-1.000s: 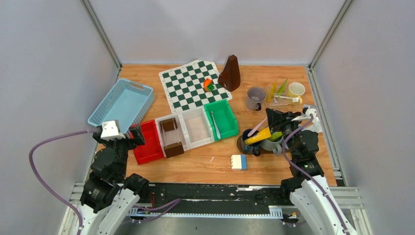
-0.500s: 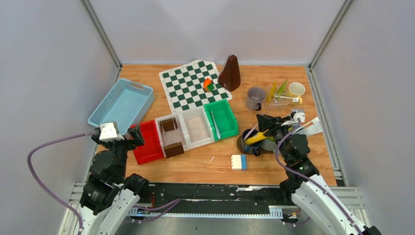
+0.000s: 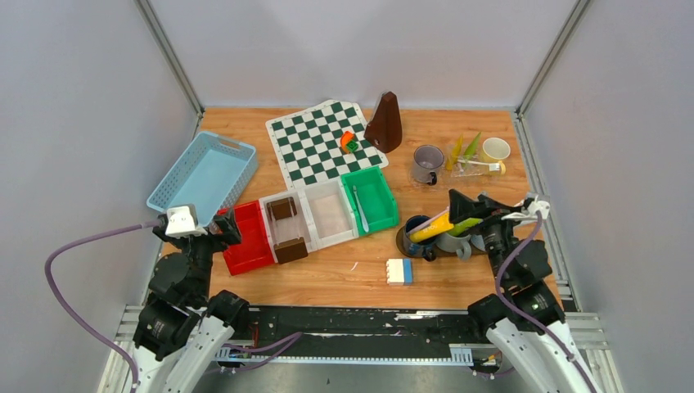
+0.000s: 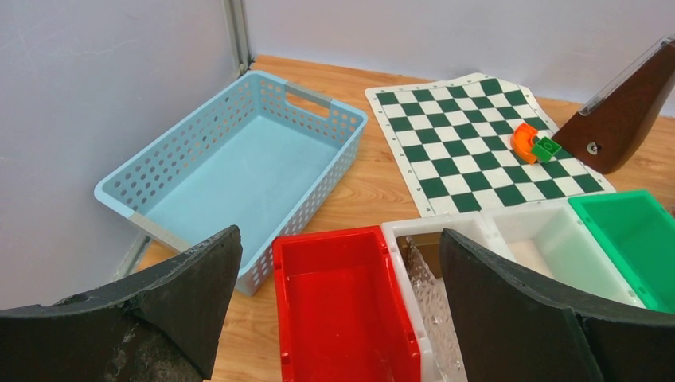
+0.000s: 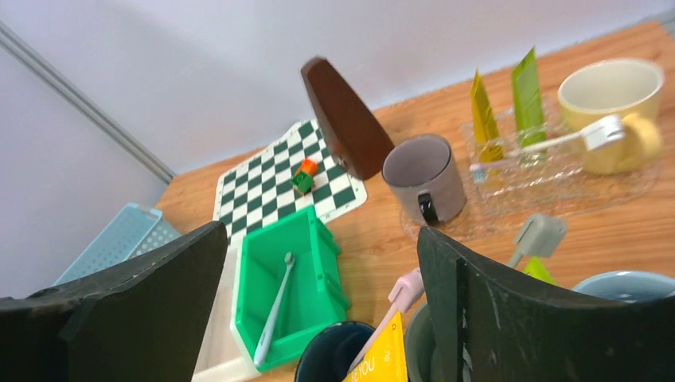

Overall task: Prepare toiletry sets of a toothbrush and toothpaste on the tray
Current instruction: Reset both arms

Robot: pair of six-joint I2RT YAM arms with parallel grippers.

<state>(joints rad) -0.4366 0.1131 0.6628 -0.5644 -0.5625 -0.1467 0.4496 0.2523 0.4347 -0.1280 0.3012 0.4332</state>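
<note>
My right gripper [image 3: 468, 206] [image 5: 320, 239] hangs open just over two mugs at the right, with nothing between its fingers. The dark blue mug [image 3: 416, 236] [image 5: 338, 354] holds a yellow tube [image 3: 431, 227] [image 5: 380, 358] and a pink toothbrush [image 5: 402, 294]. Beside it, the grey-green mug [image 3: 452, 241] [image 5: 414, 338] holds a green tube [image 3: 465, 225] and a grey toothbrush [image 5: 540, 235]. Further back, a clear tray [image 3: 479, 172] [image 5: 557, 187] carries a grey mug [image 3: 427, 162], a pale yellow mug [image 3: 495, 150], two tubes and a toothbrush. My left gripper [image 3: 225, 225] [image 4: 338, 235] is open above the red bin [image 4: 346, 318].
A green bin [image 3: 370, 199] holds a loose toothbrush [image 5: 275, 306]. Next to it stand white bins [image 3: 307, 217] with brown blocks. A chessboard [image 3: 323, 143], a brown metronome [image 3: 385, 123] and a blue basket [image 3: 203, 174] lie behind. A white-and-blue block [image 3: 399, 270] lies near the front edge.
My right gripper has opened, let go of the pink toothbrush, and drawn back to the right. The toothbrush now leans in the dark blue mug. The left arm has barely moved.
</note>
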